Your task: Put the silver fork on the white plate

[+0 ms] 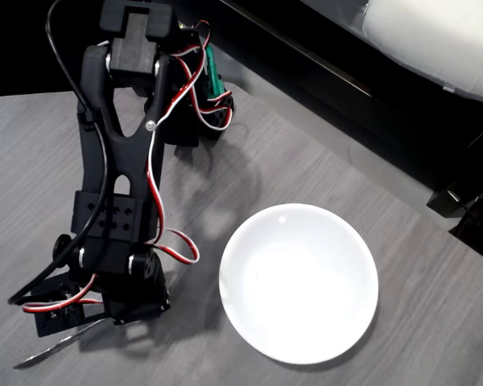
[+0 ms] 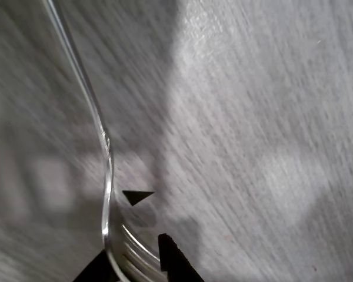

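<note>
Slim shiny silver fork [image 2: 107,176] (tines blurred) clamped in hand [image 2: 132,258]; white plate [image 1: 299,281] glossy.

Grey wood-grain table [image 1: 402,241], white cushion [image 1: 435,36] behind

Silver fork [image 2: 107,176], slim and shiny, is held in the gripper just above the grey tabletop [image 1: 435,305], well apart from the empty, glossy white plate [image 1: 299,281].

Overhead view is sharp; the white plate [image 1: 299,281] glares, arm shadows darken the table [image 1: 435,322]. Wrist view looks motion-blurred, perhaps.
</note>
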Controlling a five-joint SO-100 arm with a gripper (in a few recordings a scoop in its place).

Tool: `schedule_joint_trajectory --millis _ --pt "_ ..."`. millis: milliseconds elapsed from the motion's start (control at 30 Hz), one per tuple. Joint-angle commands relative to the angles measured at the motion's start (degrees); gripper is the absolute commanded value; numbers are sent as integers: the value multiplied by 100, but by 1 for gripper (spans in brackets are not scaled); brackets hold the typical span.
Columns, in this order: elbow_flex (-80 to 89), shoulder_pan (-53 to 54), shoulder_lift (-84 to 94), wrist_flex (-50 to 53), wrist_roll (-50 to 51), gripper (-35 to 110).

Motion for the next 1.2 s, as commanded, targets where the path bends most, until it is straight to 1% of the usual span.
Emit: schedule_joint_trajectory --millis 0,33,133,267,300,533,767,933,1167 --pt "-229 -26 18 -9 0 3" --pt "-229 -26 0 -18 0 3" --pt "-229 -44 -18 0 0 13" --pt "-229 79 466 132 -26 25" --pt "-229 132 615 132 -26 26" --pt "-229 281 1705 343 0 27" --pt "-229 404 2584 940 -18 26" --pt "-229 615 2637 976 -35 26" --pt "-185 606 2391 870 -35 26"
